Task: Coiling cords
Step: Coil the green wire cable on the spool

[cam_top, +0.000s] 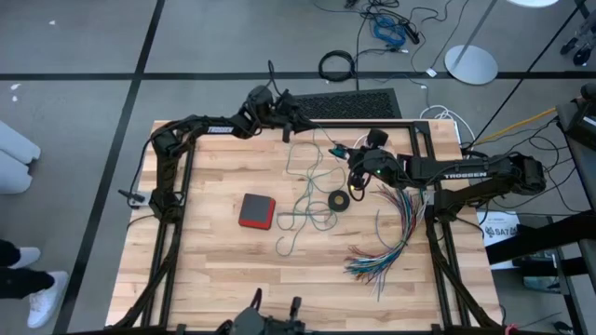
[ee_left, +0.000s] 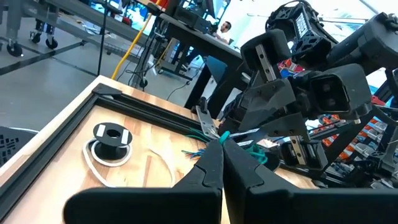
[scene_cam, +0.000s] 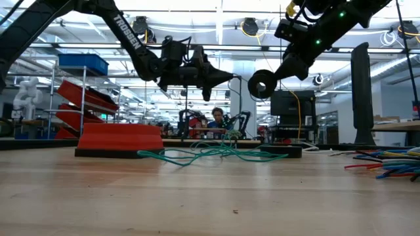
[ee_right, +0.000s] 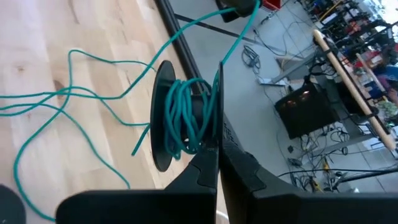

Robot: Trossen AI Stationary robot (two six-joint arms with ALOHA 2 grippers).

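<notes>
**benchrat:** So where was the teal cord at that point? It was partly wound onto a black spool, with several turns bunched around the hub. The rest lay in loose loops on the table around the middle, and a strand ran up from the spool toward the back edge. The right gripper had its fingers pressed together on the spool's flange, holding it up off the wood near the right-hand side.

**coilnoob:** And the left one?

**benchrat:** The left gripper was closed too, up over the back edge. A bit of teal showed right at its fingertips, so I'd say it was pinching the cord's end, but it was small, so don't quote me. The white cord sat curled around its round black-and-white piece near the back right corner, untouched.

**coilnoob:** So mid-wind on the teal?

**benchrat:** That's my read: winding had started and plenty of slack was left on the table. The next move probably needed the left arm to carry the strand around the spool with light tension so the turns stayed between the flanges. It also had to keep clear of the black tape ring, the red box and the fan of coloured wires.
</notes>
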